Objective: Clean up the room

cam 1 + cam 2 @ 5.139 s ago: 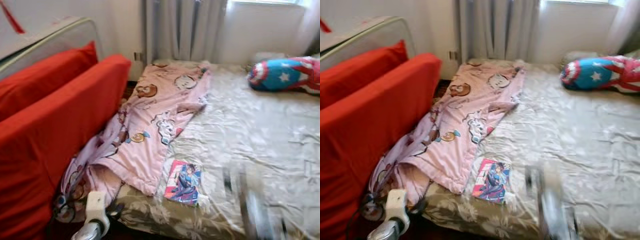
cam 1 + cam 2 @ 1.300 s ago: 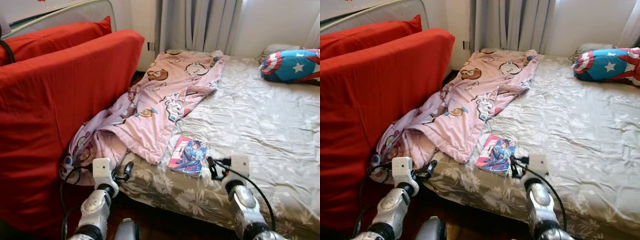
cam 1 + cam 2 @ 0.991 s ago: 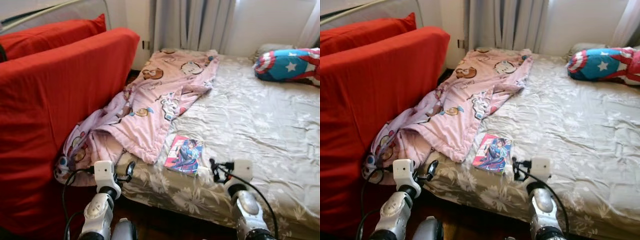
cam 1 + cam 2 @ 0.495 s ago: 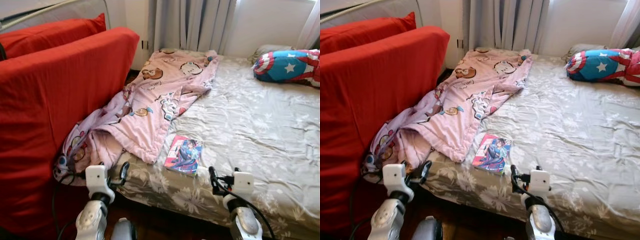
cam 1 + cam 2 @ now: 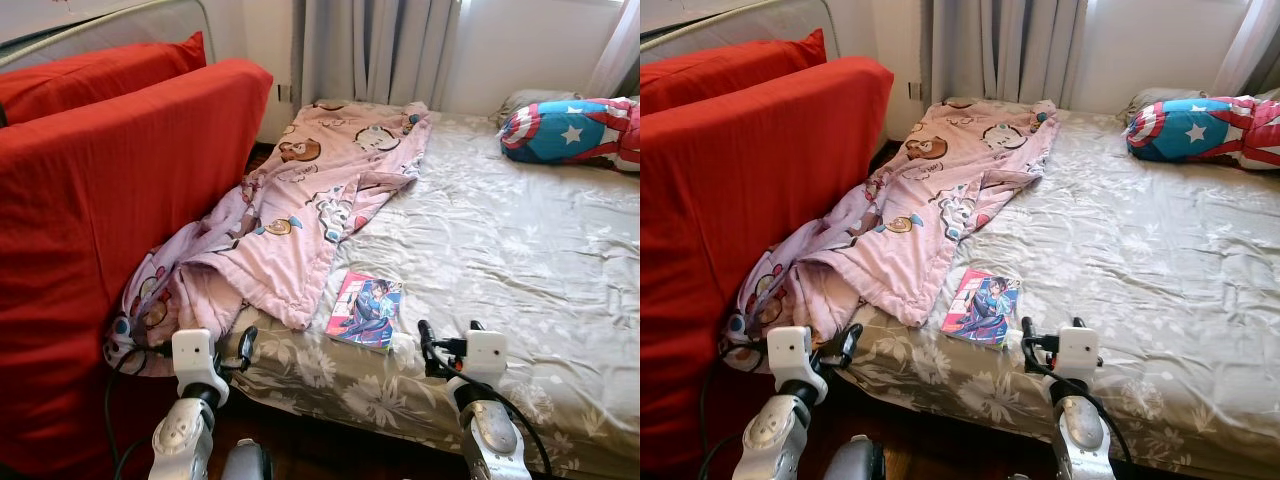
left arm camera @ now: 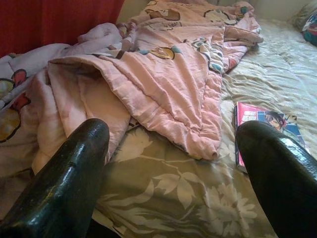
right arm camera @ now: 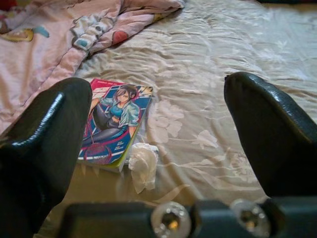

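A colourful comic book [image 5: 365,310] lies near the front edge of the bed [image 5: 520,260], with a crumpled white tissue [image 7: 142,163] right beside it. A pink cartoon blanket [image 5: 310,200] is rumpled along the bed's left side and spills off it towards the floor. My right gripper [image 5: 447,330] hovers open just in front of the book and tissue, holding nothing. My left gripper [image 6: 173,126] is open too, low at the bed's front left corner, facing the blanket's hanging fold.
A tall red upholstered piece [image 5: 100,220] with a red cushion [image 5: 100,75] behind it stands close on the left. A star-patterned pillow [image 5: 570,130] lies at the far right of the bed. Grey curtains [image 5: 370,50] hang behind. Dark floor [image 5: 320,450] shows below the bed edge.
The view has shifted as I backed slightly away from the bed. Both arms have come up in front of the bed edge and are still moving.
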### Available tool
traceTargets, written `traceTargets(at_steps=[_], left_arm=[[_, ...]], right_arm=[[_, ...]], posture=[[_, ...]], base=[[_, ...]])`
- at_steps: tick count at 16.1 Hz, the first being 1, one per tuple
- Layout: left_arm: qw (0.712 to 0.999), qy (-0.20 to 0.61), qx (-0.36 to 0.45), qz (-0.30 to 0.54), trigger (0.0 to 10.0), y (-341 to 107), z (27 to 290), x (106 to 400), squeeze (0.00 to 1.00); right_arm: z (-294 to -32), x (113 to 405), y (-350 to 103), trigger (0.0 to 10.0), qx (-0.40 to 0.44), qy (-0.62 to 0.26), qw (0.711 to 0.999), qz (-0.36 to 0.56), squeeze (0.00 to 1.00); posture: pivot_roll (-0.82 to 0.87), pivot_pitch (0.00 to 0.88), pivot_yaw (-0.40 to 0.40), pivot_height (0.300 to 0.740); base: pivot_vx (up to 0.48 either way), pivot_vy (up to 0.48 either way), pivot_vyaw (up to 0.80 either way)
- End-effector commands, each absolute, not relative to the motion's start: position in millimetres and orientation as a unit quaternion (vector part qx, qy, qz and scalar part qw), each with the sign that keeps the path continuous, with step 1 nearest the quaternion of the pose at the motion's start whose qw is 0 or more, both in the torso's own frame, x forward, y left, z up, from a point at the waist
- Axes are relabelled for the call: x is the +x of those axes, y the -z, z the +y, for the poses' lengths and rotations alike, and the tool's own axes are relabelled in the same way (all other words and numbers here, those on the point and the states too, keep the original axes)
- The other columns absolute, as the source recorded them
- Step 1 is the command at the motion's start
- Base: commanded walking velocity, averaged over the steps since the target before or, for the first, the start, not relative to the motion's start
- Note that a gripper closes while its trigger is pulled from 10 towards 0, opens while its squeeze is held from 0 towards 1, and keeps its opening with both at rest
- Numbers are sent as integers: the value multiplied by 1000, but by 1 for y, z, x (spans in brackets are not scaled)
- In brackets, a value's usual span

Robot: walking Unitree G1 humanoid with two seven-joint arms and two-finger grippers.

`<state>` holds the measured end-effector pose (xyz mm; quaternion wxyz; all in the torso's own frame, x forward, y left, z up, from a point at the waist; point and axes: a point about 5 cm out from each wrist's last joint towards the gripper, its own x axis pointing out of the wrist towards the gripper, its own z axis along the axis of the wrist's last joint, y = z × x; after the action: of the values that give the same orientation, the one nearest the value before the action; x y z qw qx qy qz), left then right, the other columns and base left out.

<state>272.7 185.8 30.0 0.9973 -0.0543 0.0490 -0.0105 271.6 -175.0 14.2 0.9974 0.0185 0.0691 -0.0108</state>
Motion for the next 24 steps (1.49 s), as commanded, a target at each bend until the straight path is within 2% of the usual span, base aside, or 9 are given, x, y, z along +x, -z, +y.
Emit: traceTargets(at_steps=[1, 9, 13, 17, 20, 24], left_arm=[[997, 11, -55, 49, 10000, -34, 186, 276, 0], [997, 17, -53, 54, 10000, -35, 185, 278, 0], [997, 22, -52, 54, 10000, -36, 186, 279, 0], [997, 21, -51, 56, 10000, -36, 188, 278, 0], [997, 23, -50, 55, 10000, -38, 187, 278, 0], [997, 31, -46, 51, 10000, -39, 186, 279, 0]], right_arm=[[-174, 275, -18, 10000, 10, 3, 998, 67, 0], [-171, 274, -15, 10000, 25, 4, 996, 82, 0], [-175, 275, -13, 10000, 23, 7, 995, 94, 0], [-173, 277, -15, 10000, 10, -4, 996, 93, 0], [-171, 277, -15, 10000, 10, -6, 995, 95, 0], [-174, 276, -11, 10000, 28, 7, 994, 107, 0]], posture=[[-3, 0, -28, 645], [-12, 26, -23, 645], [-5, 29, -22, 645], [-1, 31, -21, 645], [-1, 32, -18, 645], [0, 35, -14, 645]], base=[[307, 0, 581], [309, 0, 77], [0, 0, 0], [292, 0, 0], [314, 0, 742], [236, 0, 0]])
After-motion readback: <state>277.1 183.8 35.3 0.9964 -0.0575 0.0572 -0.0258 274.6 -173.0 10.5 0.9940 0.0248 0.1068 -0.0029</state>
